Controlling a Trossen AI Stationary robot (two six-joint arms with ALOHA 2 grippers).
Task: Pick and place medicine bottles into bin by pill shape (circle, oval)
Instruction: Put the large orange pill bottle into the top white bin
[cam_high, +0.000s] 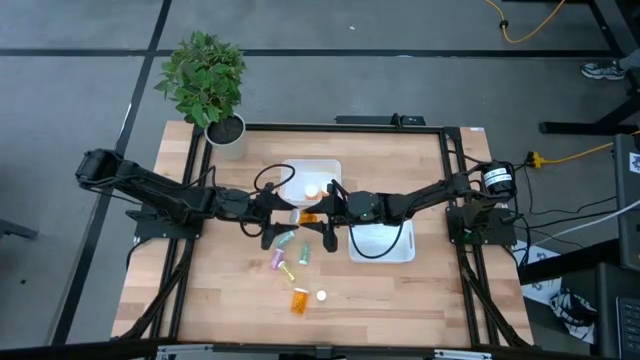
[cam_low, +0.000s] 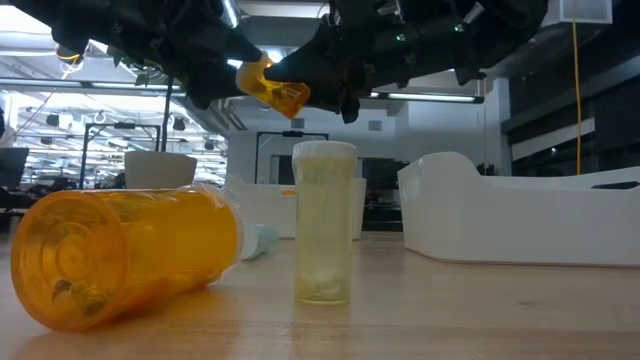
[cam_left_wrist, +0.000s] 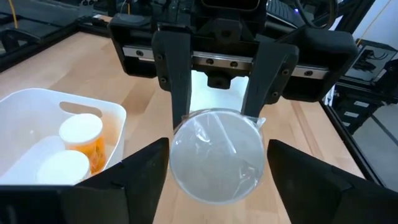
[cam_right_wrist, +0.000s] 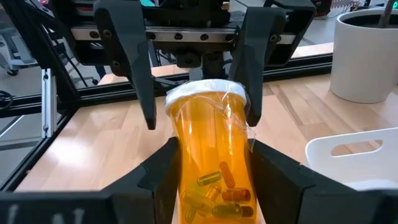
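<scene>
Orange bottle (cam_right_wrist: 211, 162), white-capped, oval capsules visible inside: held in the air above mid-table between the two arms, near the left bin (cam_high: 312, 181)

Left gripper (cam_high: 283, 218): fingers spread either side of the bottle's cap, apart from it, jaws released

Left bin, white: holds two orange white-capped bottles (cam_left_wrist: 81, 134)

Right gripper (cam_right_wrist: 211, 186): clenched on the orange bottle's body

Right bin (cam_high: 383, 243), white: under the right arm

Loose bottles on the table in front of the grippers: teal (cam_high: 302, 252), green (cam_high: 285, 240), purple (cam_high: 278, 261), yellow (cam_low: 324, 222) lying on their sides, a capless orange one (cam_high: 299, 300) lying down, white cap (cam_high: 321, 295) beside it

Potted plant (cam_high: 207, 82): far left corner
</scene>
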